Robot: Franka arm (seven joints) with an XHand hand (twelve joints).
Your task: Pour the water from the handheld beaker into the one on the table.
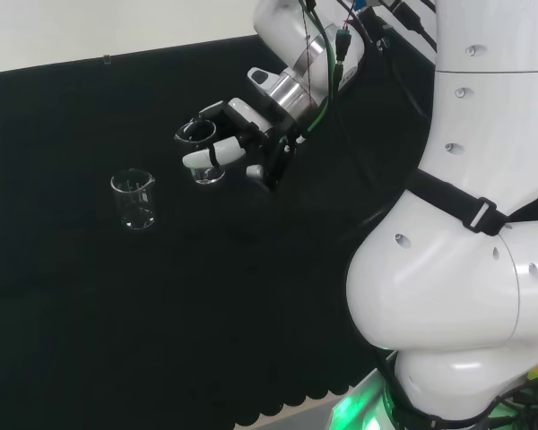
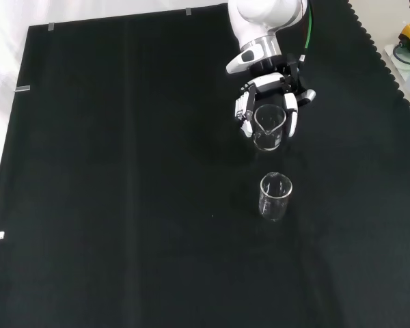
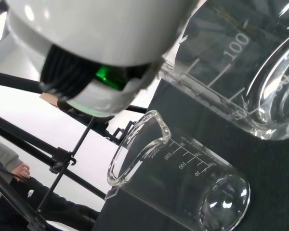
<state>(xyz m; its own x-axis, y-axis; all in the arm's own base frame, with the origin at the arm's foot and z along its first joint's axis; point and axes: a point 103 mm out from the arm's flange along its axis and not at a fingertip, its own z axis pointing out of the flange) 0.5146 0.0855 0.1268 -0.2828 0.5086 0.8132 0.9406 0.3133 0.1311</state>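
Black cloth (image 2: 123,205) covers the whole bench, and we take the standing beaker as our landmark. In the head view this beaker on the table (image 1: 134,199) stands upright on the cloth, and the hand (image 1: 238,143) hangs to the right of it and a little farther back, at the end of the white arm (image 1: 457,251) that comes in from the right side. The fingers (image 1: 202,159) are curled around a second clear vessel, the handheld beaker (image 1: 202,152), and the thumb closes on its other side, so the hand grips it around the wall. The held beaker is about upright, with its mouth up, and it is apart from the standing one.

In the front view the hand (image 2: 270,92) comes down from the top, directly beyond the beaker on the table (image 2: 275,197), with the handheld beaker (image 2: 268,127) between its fingers (image 2: 244,113) and its spout turned toward the standing beaker.

In the wrist view we see white graduation marks with numbers on both beakers; the held one (image 3: 241,72) is very close and the standing one (image 3: 178,178) lies just beside it in the picture. We cannot tell if water is in either vessel.
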